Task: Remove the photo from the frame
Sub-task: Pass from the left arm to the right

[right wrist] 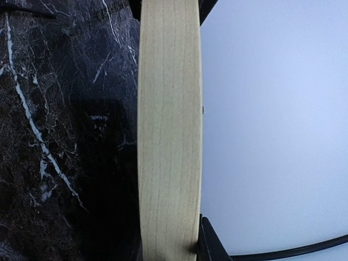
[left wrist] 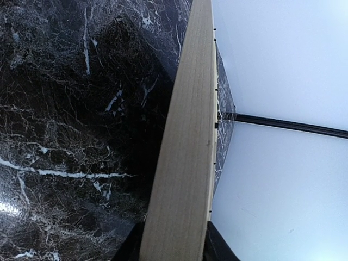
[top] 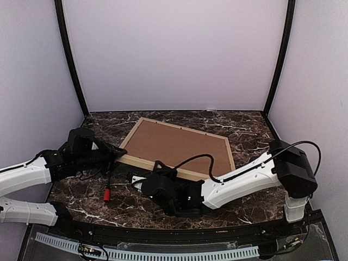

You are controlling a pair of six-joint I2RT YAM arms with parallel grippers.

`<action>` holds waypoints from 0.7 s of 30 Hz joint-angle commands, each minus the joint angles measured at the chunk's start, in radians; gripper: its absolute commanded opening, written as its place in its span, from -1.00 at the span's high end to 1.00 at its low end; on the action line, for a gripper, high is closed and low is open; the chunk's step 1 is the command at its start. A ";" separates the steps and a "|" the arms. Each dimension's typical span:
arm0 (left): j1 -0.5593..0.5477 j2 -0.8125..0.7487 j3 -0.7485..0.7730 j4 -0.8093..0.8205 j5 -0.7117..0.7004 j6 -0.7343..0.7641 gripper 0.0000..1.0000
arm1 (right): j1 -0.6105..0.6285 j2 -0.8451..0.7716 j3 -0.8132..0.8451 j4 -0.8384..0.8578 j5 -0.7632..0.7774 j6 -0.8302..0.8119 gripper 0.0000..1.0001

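The frame [top: 138, 162] is held face down above the bench [top: 244, 130], backing [top: 176, 145] uppermost and the photo hidden beneath, with the left hand [top: 117, 154] pinching its left corner and the right hand [top: 152, 173] pinching the near rail, likely to steady it for opening.

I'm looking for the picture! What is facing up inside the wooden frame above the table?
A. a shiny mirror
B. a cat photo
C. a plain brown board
C: seen from above, the brown backing board fills the frame, so the frame's back faces up.
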 commanded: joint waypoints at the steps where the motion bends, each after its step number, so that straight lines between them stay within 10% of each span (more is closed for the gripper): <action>1: -0.001 -0.080 0.040 0.033 -0.054 -0.021 0.88 | -0.014 0.054 0.015 0.130 0.036 -0.053 0.78; 11: -0.001 -0.178 0.021 -0.008 -0.073 0.037 0.67 | -0.011 0.000 0.155 -0.119 -0.017 0.044 1.00; 21: 0.001 -0.330 -0.023 -0.068 -0.117 0.215 -0.65 | -0.024 -0.123 0.341 -0.464 -0.068 0.143 1.00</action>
